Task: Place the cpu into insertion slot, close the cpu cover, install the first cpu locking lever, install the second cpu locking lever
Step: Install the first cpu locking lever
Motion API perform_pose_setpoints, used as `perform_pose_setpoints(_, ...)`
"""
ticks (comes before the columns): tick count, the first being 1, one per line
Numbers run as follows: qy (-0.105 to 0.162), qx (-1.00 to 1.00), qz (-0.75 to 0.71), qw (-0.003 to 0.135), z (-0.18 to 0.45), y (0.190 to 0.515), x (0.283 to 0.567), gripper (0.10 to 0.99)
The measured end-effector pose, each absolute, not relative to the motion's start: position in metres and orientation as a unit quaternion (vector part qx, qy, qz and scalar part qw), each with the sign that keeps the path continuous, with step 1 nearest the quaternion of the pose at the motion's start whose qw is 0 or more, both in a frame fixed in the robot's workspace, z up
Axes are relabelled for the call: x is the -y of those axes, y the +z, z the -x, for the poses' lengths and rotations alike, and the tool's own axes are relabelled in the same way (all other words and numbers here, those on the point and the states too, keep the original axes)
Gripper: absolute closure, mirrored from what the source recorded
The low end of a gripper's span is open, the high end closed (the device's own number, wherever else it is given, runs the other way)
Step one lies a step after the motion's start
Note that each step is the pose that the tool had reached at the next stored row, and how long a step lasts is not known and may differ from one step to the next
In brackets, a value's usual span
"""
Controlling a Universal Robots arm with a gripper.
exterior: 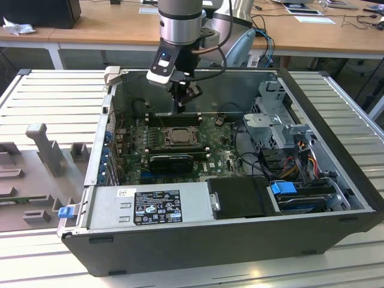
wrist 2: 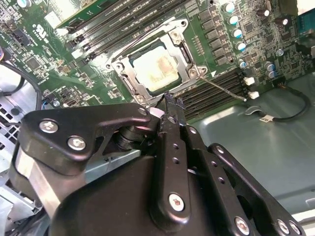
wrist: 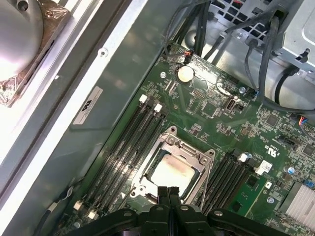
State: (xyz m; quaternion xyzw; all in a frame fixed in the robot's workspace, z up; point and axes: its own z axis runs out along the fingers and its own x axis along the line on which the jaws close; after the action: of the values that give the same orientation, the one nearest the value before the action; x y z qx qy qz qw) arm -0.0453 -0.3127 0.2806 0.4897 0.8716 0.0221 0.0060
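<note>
In the exterior view the arm reaches down into the open computer case [exterior: 240, 237], and the gripper [exterior: 179, 108] hangs over the far part of the green board [exterior: 222, 159], just beyond the insertion slot [exterior: 177, 137] and above it without touching. From here the chip inside the slot is hard to make out. In the second wrist view the gripper [wrist 2: 170, 100] has its two fingers pressed together with nothing between them, their tips poised just beside the near corner of the socket. The cpu [wrist 2: 155, 69] lies flat in the slot, pale face up, framed by the cpu cover [wrist 2: 127, 78], which appears to lie down over it. A thin metal locking lever [wrist 2: 221, 87] runs from the socket's corner out across the black memory slots [wrist 2: 206, 101], and it looks unlatched, though I cannot be sure. In the first wrist view the gripper [wrist: 169, 194], fingers clenched on nothing, sits at one edge of the cpu [wrist: 172, 172], with the cpu cover [wrist: 189, 150] around the chip.
</note>
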Motion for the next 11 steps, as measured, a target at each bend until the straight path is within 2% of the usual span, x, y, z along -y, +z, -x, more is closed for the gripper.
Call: perform_pose_setpoints(11, 0.022, -0.886, -0.463, 0.005, 0.0453, 0.2806, 0.3127, 0.98)
